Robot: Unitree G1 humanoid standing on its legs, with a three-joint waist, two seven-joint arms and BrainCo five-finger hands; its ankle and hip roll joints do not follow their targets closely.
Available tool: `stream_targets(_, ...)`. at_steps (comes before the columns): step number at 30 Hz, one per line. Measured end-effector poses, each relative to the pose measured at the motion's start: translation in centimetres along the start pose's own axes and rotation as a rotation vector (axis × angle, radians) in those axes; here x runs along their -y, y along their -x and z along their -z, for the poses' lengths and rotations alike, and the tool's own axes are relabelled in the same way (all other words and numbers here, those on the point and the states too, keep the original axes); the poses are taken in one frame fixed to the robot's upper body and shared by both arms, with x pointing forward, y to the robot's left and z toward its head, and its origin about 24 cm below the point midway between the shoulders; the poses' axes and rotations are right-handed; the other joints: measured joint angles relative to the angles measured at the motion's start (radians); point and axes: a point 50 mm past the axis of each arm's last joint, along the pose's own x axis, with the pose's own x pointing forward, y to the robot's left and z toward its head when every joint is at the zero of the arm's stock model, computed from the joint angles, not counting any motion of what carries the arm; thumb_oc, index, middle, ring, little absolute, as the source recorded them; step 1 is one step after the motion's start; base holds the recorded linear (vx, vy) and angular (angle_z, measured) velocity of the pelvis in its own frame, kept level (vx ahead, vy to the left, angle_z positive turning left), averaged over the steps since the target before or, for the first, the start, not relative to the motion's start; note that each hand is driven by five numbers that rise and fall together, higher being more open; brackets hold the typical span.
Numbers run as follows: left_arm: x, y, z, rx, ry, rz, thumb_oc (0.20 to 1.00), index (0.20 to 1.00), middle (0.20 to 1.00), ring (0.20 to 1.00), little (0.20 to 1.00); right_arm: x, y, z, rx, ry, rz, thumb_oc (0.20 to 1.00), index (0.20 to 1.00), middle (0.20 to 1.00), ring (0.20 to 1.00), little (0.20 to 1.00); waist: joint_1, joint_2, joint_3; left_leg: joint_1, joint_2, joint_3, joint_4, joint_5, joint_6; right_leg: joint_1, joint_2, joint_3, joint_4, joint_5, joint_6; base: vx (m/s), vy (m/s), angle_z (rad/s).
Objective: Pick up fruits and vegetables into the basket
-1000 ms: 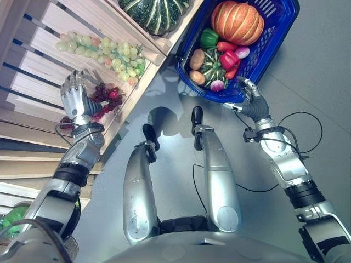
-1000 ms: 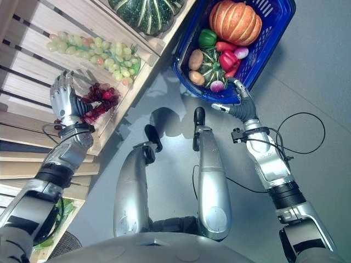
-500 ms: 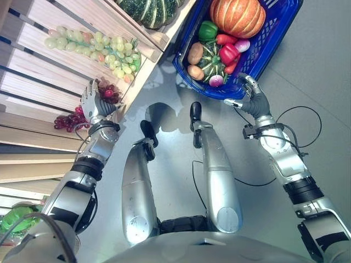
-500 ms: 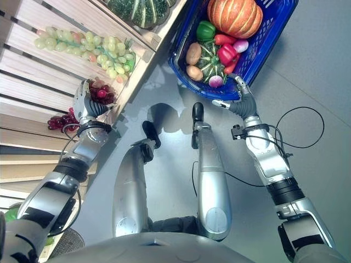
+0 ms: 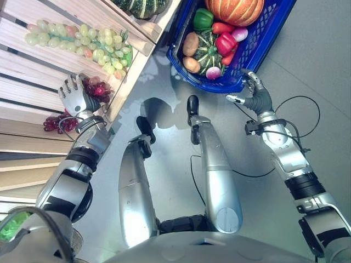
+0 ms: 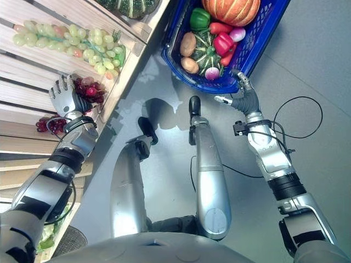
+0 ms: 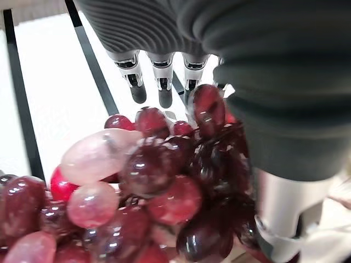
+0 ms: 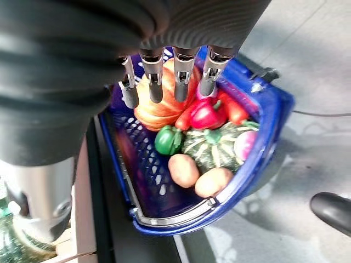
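Red grapes next, off the slatted shelf

The blue basket [image 5: 258, 46] sits at one o'clock; at nine, the open left hand [image 5: 74, 98] rests against the red grapes [image 5: 97, 87]. Curl fingers under the whole bunch. The right hand [image 6: 244, 98] hovers open.

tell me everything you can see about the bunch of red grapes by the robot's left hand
The red grapes are a glossy cluster of dark red berries with a few paler pink ones, plastic-looking. They lie on the slatted wooden shelf, near its edge, below the green grapes. The left hand is at the bunch with fingers straight, thumb beside the berries; no closed grip shows. The same cluster continues under the hand to the wrist.
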Motion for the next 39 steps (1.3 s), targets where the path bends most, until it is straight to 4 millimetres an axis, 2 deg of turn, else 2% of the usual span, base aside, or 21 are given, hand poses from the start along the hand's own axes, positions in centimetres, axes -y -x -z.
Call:
stream_targets(11,0.1,-0.1,0.6,-0.015,-0.023,0.006,1.0,1.0,1.0,1.0,1.0,0.3,-0.5,0.1,0.0,0.014,0.016,1.0,1.0,1.0,1.0,1.0,-0.004,-0.004,0.001,-0.033,0.0,-0.009,0.008,-0.001,0.003,-0.033,-0.001,-0.001,0.007,-0.001,0.002,0.0,0.0,0.0)
stream_targets(20,-0.2,-0.3,0.5,-0.019,-0.017,-0.034,1.0,1.0,1.0,1.0,1.0,0.2,-1.2,-0.6,0.028,0.015,0.021,1.0,1.0,1.0,1.0,1.0,0.007,-0.004,0.001,-0.058,0.013,-0.01,0.007,0.004,-0.004,-0.059,0.004,-0.005,0.009,-0.001,0.002,0.0,-0.003,0.0)
stream_targets(21,-0.3,-0.4,0.4,-0.019,-0.015,-0.038,0.796,0.796,0.796,0.796,0.796,0.1,-1.3,-0.6,0.029,0.011,0.019,1.0,1.0,1.0,1.0,1.0,0.007,-0.004,0.001,-0.062,0.013,-0.012,0.007,0.005,-0.004,-0.062,0.005,-0.007,0.009,-0.002,0.002,0.0,0.0,0.0)
stream_targets(22,-0.3,-0.4,0.3,-0.017,-0.014,-0.039,0.442,0.442,0.442,0.442,0.442,0.1,-1.3,-0.6,0.03,0.004,0.017,1.0,1.0,1.0,1.0,1.0,0.007,-0.004,0.001,-0.065,0.013,-0.013,0.006,0.005,-0.005,-0.065,0.006,-0.009,0.008,-0.002,0.002,0.0,0.0,0.0)
stream_targets(23,-0.2,-0.3,0.2,-0.008,-0.018,-0.036,0.2,0.2,0.2,0.2,0.2,0.0,-1.3,-0.6,0.029,0.001,0.017,1.0,1.0,1.0,1.0,1.0,0.006,-0.004,0.001,-0.068,0.014,-0.018,0.005,0.008,-0.01,-0.066,0.008,-0.012,0.007,-0.002,0.002,0.0,0.0,0.0)
stream_targets(34,-0.6,-0.7,0.5,-0.007,-0.051,-0.057,0.2,0.2,0.2,0.2,0.2,0.2,-1.2,-0.6,0.033,-0.017,0.023,1.0,1.0,1.0,1.0,1.0,0.004,-0.004,0.001,-0.067,0.016,-0.028,-0.013,0.016,-0.017,-0.067,0.016,-0.017,-0.001,-0.002,0.002,0.0,0.001,0.0)
stream_targets(39,-0.4,-0.5,0.6,-0.016,0.059,-0.059,0.2,0.2,0.2,0.2,0.2,0.2,-1.2,-0.5,0.034,-0.018,0.025,1.0,1.0,1.0,1.0,1.0,0.004,-0.004,0.001,-0.065,0.015,-0.028,-0.013,0.016,-0.017,-0.063,0.014,-0.018,-0.002,-0.001,0.002,0.0,0.001,0.01)
